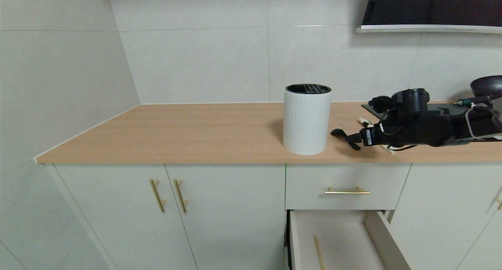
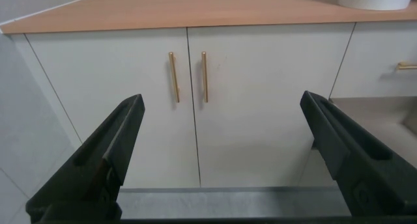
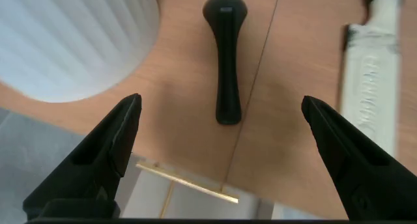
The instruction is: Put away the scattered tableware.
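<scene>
Two grippers are noted with fingers spread wide and nothing held. Left gripper point(image 2: 221, 100) is pointed at closed cabinet doors point(image 2: 260, 107) below the counter. Right gripper point(image 3: 220, 103) is held low over the countertop point(image 1: 196, 132), just beside the white ribbed holder point(image 1: 307, 119). Black utensil point(image 3: 225, 55) is laid flat on the counter, lined up with the gap between the fingers; its long axis is run in line with the gripper, rounded end pointed away. White-handled utensil point(image 3: 378, 68) is laid alongside, roughly parallel. An open drawer point(image 1: 345, 238) under the counter is added by the head view.

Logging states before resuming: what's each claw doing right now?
Left claw: open, empty.
Right claw: open, empty, by the black utensil.
</scene>
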Motion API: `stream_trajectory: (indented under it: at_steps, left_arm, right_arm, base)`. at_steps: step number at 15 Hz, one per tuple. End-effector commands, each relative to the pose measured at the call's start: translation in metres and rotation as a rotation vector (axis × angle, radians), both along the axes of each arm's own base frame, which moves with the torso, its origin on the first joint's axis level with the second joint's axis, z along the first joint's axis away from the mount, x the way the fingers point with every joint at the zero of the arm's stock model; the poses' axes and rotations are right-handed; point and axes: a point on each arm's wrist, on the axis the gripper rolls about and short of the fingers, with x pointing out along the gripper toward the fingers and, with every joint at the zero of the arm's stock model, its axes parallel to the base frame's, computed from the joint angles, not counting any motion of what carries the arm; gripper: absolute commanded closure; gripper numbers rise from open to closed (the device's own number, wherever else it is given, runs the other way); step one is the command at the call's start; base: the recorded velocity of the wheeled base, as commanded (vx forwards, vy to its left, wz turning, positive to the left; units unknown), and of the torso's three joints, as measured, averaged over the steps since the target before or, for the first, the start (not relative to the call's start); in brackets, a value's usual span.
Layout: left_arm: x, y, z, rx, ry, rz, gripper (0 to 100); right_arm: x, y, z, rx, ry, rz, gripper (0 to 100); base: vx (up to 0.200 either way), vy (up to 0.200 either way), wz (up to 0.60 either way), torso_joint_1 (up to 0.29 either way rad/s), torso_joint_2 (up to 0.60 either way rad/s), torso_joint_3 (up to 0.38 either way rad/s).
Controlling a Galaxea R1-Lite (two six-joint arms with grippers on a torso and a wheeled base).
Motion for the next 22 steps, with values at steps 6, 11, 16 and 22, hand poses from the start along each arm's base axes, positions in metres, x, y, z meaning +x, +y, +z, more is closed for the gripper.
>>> stream_trajectory:
  at_steps: [6, 11, 16, 22]
  left_arm:
    - [0.000, 0.000, 0.000, 0.000, 0.000, -0.001, 0]
    - [0.000, 0.000, 0.000, 0.000, 0.000, 0.001, 0]
    - [0.000, 0.000, 0.000, 0.000, 0.000, 0.001, 0]
    - [0.000, 0.000, 0.000, 0.000, 0.000, 0.001, 0]
  right_arm:
    - [0.029, 0.000, -0.033, 0.007, -0.047, -0.010, 0]
    - [0.036, 0.000, -0.046, 0.004, -0.033, -0.012, 0]
    - [0.040, 0.000, -0.051, 0.000, -0.028, -0.019, 0]
    - [0.044, 0.001, -0.062, -0.017, -0.012, -0.033, 100]
  base:
    - [0.000, 0.000, 0.00, 0.000, 0.00, 0.000]
    - [0.000, 0.000, 0.00, 0.000, 0.00, 0.000]
    - [0.000, 0.000, 0.00, 0.000, 0.00, 0.000]
    - [0.000, 0.000, 0.00, 0.000, 0.00, 0.000]
